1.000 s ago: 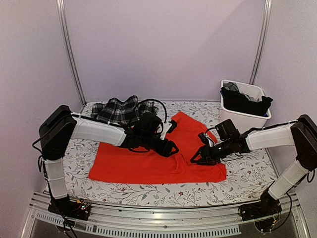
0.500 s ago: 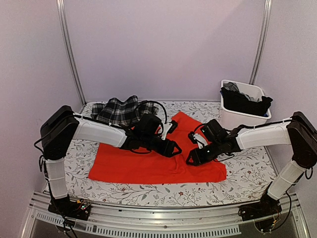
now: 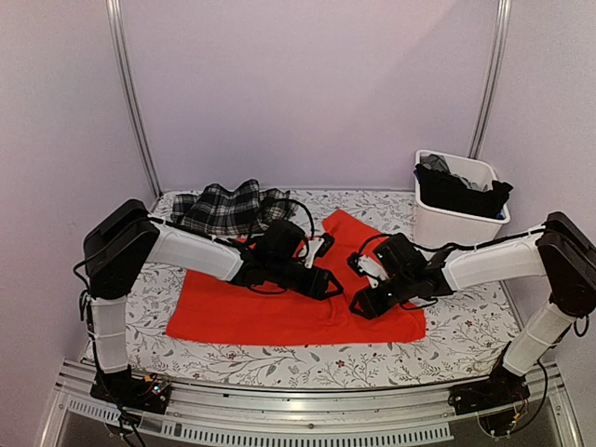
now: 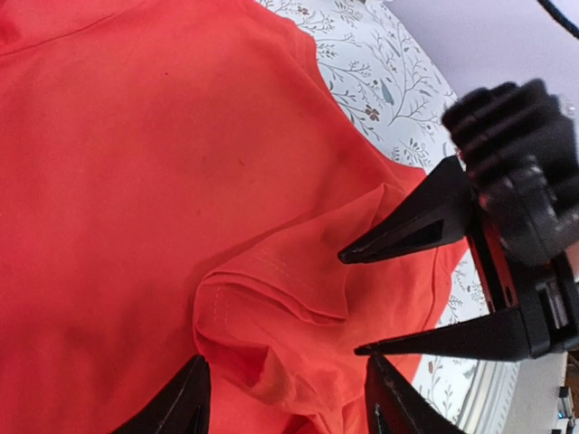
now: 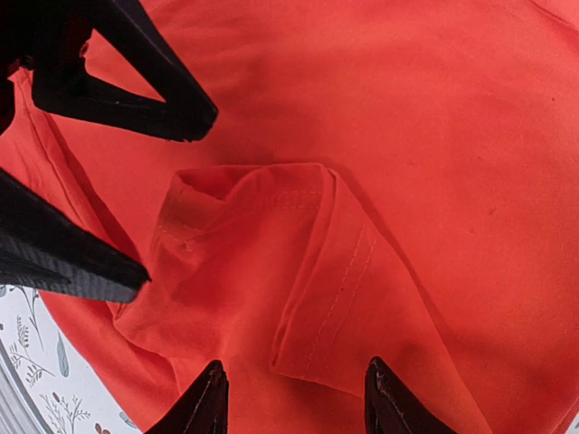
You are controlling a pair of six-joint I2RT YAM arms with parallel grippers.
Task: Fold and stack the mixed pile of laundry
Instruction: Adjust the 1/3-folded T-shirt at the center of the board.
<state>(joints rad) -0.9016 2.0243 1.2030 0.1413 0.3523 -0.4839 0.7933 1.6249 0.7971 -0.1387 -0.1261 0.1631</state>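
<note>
Left gripper [image 4: 285,400] has its jaws spread, nothing pinched, tips low over the orange-red garment [image 3: 251,312] with a bunched, hemmed flap [image 4: 271,316] sitting between and just ahead of the fingers. Right gripper [image 5: 296,398] also has its jaws spread and holds nothing, tips either side of the same flap, stitched hem visible in the right wrist view. The two grippers face each other tip to tip over the flap, close but apart, near the garment's middle-right part. Can't tell if any fingertip actually touches the cloth. Orange-red garment lies spread mostly flat on the floral tablecloth [image 3: 466,326], centre of the table, one corner pointing toward the back. Plaid garment [image 3: 223,207] is crumpled at the back left, just behind the left arm, beside the orange-red one's far edge. Dark garments [image 3: 461,194] are heaped in the white bin [image 3: 447,228] at the back right, spilling over its rim, well apart from the grippers.
</note>
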